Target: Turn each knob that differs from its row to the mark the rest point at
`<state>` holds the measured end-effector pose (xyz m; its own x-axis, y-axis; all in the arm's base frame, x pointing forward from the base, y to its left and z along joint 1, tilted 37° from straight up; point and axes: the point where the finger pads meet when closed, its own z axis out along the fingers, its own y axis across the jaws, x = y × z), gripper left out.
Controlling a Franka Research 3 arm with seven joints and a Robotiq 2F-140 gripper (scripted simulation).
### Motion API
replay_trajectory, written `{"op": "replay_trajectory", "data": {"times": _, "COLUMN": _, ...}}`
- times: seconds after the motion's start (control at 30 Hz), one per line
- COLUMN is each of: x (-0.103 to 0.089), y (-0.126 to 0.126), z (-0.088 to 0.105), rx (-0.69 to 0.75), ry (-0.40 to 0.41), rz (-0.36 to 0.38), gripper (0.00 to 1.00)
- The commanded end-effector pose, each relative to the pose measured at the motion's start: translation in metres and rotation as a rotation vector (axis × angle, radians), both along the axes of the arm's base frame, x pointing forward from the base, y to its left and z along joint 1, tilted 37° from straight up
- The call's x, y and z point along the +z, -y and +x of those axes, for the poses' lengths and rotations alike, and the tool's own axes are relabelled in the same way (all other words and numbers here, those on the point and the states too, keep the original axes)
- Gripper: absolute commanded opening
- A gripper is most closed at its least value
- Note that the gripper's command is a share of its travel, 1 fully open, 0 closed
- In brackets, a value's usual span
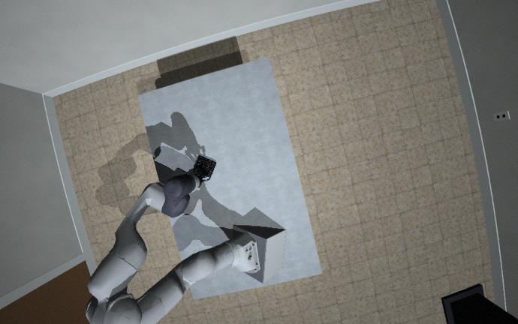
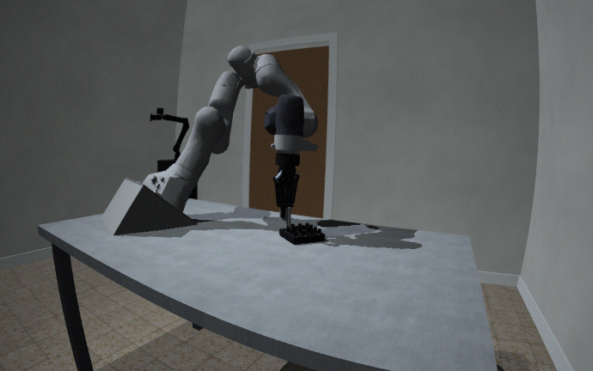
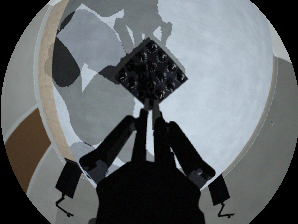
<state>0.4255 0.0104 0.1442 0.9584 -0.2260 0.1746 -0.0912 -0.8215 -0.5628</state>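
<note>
The black knob box [image 1: 205,166] [image 2: 302,238] [image 3: 151,73] stands on the table, with several dark knobs on top in rows. In the wrist view it appears turned like a diamond, with one corner toward the fingers. My gripper [image 2: 288,225] [image 3: 150,105] points down at that corner. Its fingers are nearly together, low at the box, and appear shut on the corner knob, which they largely hide. The marks, printed names, socket and most white lines are too small and dark to read, so I cannot tell the knob's name or where the knobs point.
The grey table [image 1: 248,133] [image 2: 245,279] carries the arm's wedge-shaped base [image 1: 274,251] [image 2: 125,205] well to one side of the box. The other knobs stand close beside the fingertips. Shadows of the arm fall across the table around the box.
</note>
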Motion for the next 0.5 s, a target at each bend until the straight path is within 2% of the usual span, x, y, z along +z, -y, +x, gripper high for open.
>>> {"op": "replay_trajectory", "data": {"times": 0.0, "x": -0.0006, "y": 0.0010, "z": 0.0001, "rx": 0.123, "ry": 0.089, "rz": -0.037, "gripper": 0.05}}
{"op": "replay_trajectory", "data": {"times": 0.47, "x": -0.0006, "y": 0.0010, "z": 0.0001, "rx": 0.279, "ry": 0.191, "rz": -0.091, "gripper": 0.05}}
